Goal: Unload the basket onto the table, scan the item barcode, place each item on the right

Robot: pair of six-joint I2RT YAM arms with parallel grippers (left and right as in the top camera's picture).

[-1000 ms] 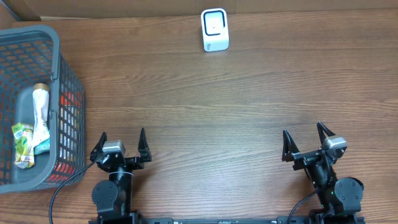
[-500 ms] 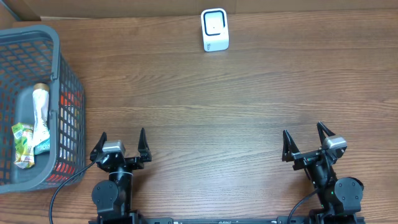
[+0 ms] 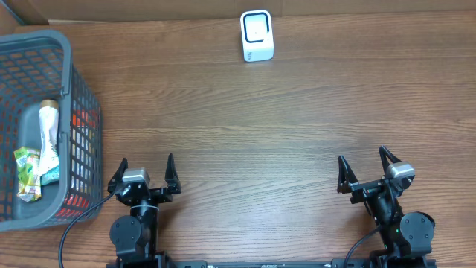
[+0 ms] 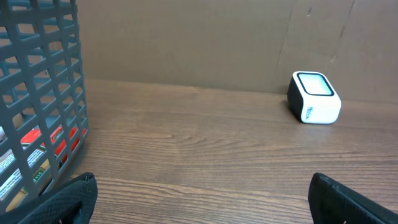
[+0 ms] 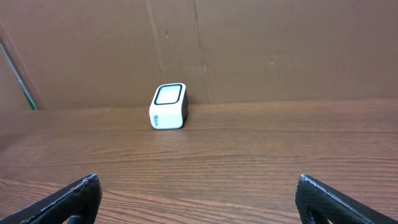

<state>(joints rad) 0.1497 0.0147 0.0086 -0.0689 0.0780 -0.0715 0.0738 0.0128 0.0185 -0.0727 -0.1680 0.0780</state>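
Nothing held at frame bottom
Wide-open left gripper and right gripper; barcode scanner top centre.

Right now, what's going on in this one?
Nothing is being handled yet. The left gripper and right gripper both sit open and empty at the near edge of the table. The items, including a tube and a green packet, lie in the grey basket at the left, and the white scanner stands at the far edge. No item has been picked up for scanning.
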